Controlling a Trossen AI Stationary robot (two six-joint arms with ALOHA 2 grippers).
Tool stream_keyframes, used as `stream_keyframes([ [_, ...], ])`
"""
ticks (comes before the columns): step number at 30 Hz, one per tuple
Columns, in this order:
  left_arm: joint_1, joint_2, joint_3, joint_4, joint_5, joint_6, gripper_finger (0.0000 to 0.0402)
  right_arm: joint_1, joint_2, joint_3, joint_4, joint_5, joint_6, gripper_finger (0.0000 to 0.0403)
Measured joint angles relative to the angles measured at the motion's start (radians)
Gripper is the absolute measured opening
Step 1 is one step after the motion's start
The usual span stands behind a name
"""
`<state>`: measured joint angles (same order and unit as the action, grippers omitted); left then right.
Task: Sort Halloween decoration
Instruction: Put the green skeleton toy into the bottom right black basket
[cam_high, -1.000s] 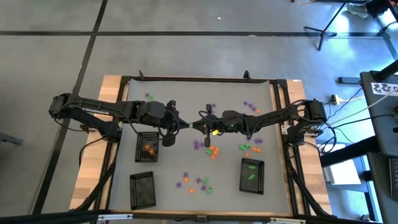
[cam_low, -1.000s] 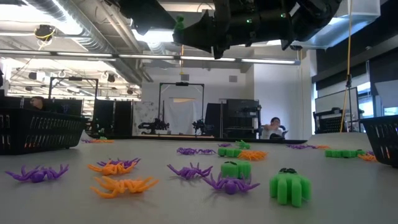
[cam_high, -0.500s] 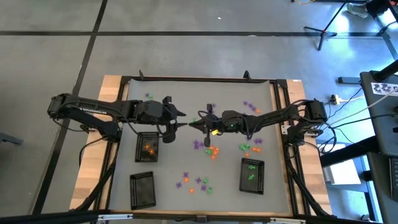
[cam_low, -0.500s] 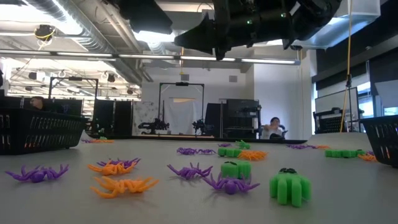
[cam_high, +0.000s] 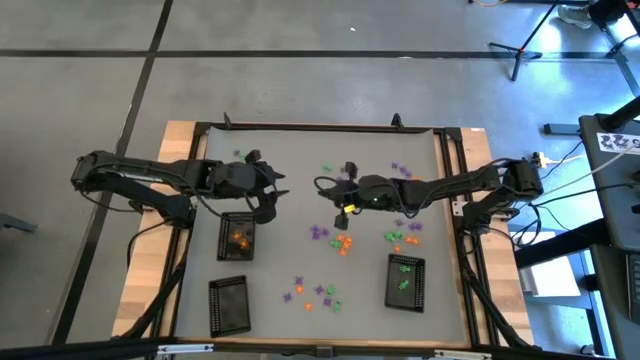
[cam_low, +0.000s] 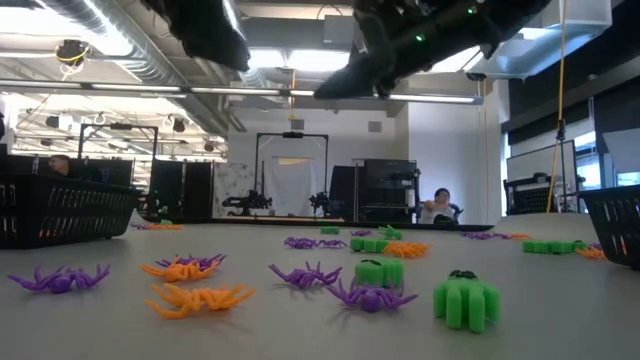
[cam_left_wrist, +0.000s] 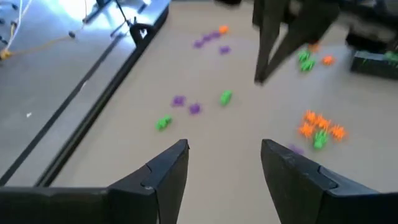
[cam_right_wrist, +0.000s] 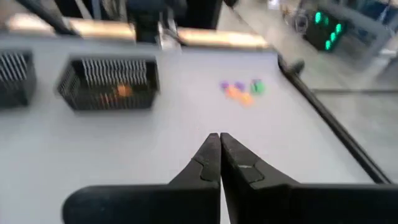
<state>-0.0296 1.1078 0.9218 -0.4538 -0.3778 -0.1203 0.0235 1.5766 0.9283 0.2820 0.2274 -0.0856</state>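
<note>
**A:** Though some sorting is done, most trinkets (cam_high: 340, 243) are loose on the bench (cam_high: 300, 200): a mixed clump at the middle, a few near the front edge, more to the right and toward the far side.

**B:** What's in the trays?

**A:** The left tray (cam_high: 237, 237) holds orange pieces. The right tray (cam_high: 405, 281) holds green ones. The front-left tray (cam_high: 228, 305) looks empty, so I'd guess it is for purple.

**B:** And the grippers?

**A:** The left gripper (cam_high: 270, 190) hangs above the bench just beyond the orange tray, jaws apart, nothing between them. The right gripper (cam_high: 325, 188) is above the middle with its fingers (cam_right_wrist: 214, 158) pressed together; I see nothing in them.

**B:** Progress?

**A:** Early, I'd judge; purple is untouched.
</note>
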Motion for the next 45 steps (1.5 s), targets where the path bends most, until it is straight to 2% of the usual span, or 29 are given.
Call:
stream_keyframes([
  [5, 0.004, 0.026, -0.038, 0.042, -0.006, 0.027, 0.0194, -0.040, -0.009, 0.001, -0.103, 0.013, 0.080, 0.0008],
  [9, 0.004, 0.013, -0.043, 0.089, -0.006, 0.066, 0.0194, -0.119, 0.000, 0.001, -0.194, -0.002, 0.137, 0.0051],
  [16, 0.005, -0.119, -0.056, 0.186, 0.007, 0.128, 0.0194, -0.268, 0.032, 0.001, -0.174, -0.080, 0.146, 0.0143],
  [21, 0.006, -0.224, -0.192, 0.367, 0.064, 0.133, 0.0194, -0.334, 0.100, 0.031, -0.182, -0.127, 0.146, 0.0176],
  [28, 0.006, -0.313, -0.411, 0.653, 0.080, 0.088, 0.0194, -0.366, 0.253, 0.164, -0.241, -0.142, 0.142, 0.0188],
  [33, 0.004, -0.324, -0.498, 0.831, 0.077, 0.075, 0.0194, -0.383, 0.347, 0.269, -0.392, -0.138, 0.140, 0.0188],
  [38, 0.002, -0.317, -0.512, 0.850, 0.077, 0.042, 0.0194, -0.387, 0.420, 0.337, -0.425, -0.121, 0.139, 0.0188],
  [45, -0.003, -0.286, -0.512, 0.867, 0.063, -0.009, 0.0194, -0.386, 0.494, 0.357, -0.451, -0.077, 0.135, 0.0188],
])
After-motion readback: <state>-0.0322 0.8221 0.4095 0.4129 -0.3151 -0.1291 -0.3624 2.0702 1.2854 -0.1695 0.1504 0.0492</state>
